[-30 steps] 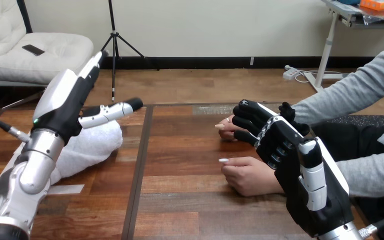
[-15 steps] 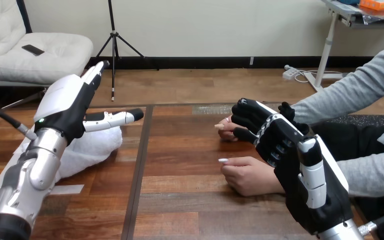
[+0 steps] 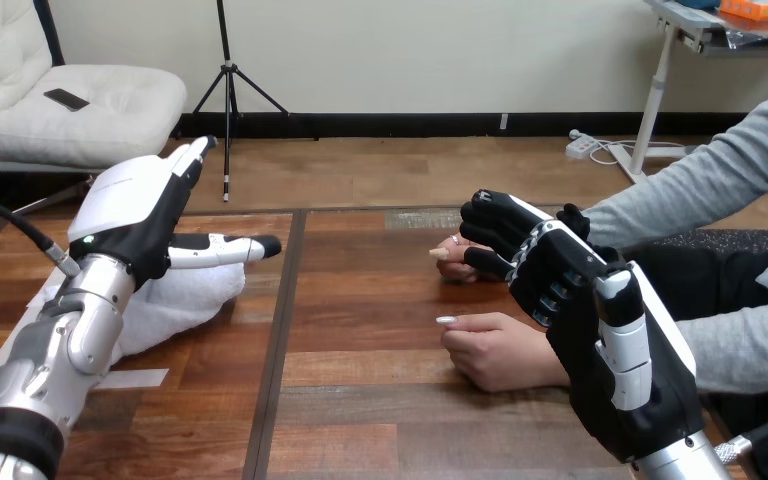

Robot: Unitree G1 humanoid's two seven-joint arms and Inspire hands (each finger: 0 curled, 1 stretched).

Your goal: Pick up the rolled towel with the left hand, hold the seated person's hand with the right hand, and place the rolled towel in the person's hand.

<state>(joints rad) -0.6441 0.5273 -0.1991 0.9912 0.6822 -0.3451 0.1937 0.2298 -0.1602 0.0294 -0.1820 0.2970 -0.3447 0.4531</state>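
Since a second ago the robot's left hand has sunk and tipped forward over the white rolled terry towel, which lies unlifted on the brown wooden tabletop. That hand is released: its fingers are straight, its thumb stretches out just above the towel's top, and it carries nothing. Well to the right of the towel, the robot's right hand hovers well above the tabletop, in front of the person's farther hand in the view, much as before. Whether it actually grips that hand cannot be told. The person's nearer hand, also well right of the towel, rests loosely curled on the tabletop. The risk from here is that the soft roll unfurls or squashes if the left hand closes on one edge rather than round its middle. It could then slip out on the way to the person.
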